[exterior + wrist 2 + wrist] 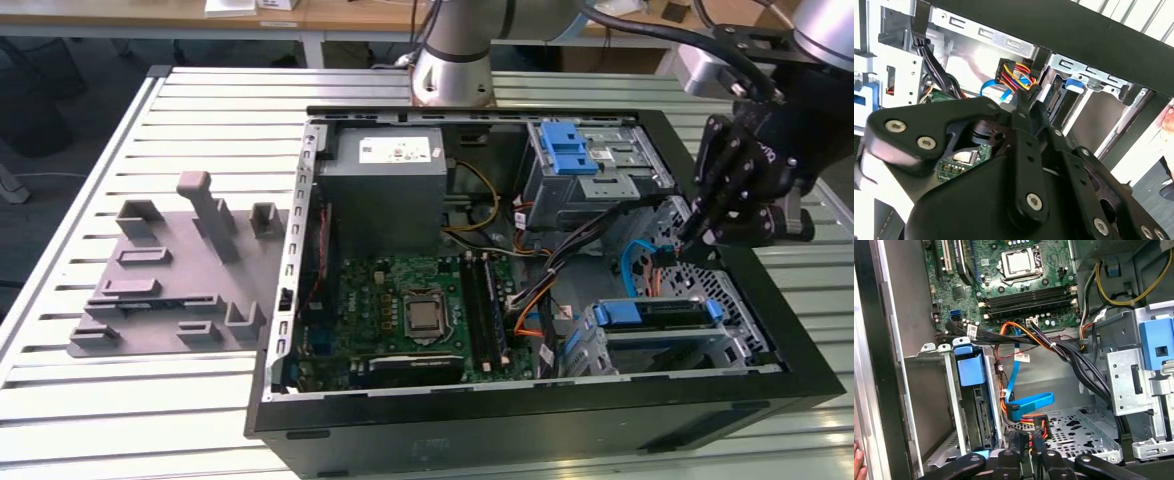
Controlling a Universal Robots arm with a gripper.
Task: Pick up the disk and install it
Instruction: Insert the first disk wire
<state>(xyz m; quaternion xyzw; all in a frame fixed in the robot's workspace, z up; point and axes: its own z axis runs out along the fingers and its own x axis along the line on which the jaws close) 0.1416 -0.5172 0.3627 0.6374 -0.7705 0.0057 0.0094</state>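
The disk [651, 313] stands on edge in the lower drive cage at the open computer case's front corner on the exterior view's right, blue rails along its top. In the first wrist view the disk [976, 415] sits behind a blue rail tab. My gripper [687, 245] reaches into the case just behind that cage. Its fingers are pinched together on a black power connector [1023, 439] with red, yellow and black wires. In the second wrist view my gripper [1025, 97] holds the same connector's wire bundle [1014, 75] close to the disk's rear. A blue data cable [1029, 402] lies beside it.
The case wall [534, 400] surrounds the work. A grey power supply box [380, 190], the motherboard [414, 310] and an upper cage with a blue latch [574, 150] crowd the inside. Black cable bundles [1064, 347] cross above the bay. A grey fixture [174, 280] lies outside. A person's fingers [857, 460] rest at the case edge.
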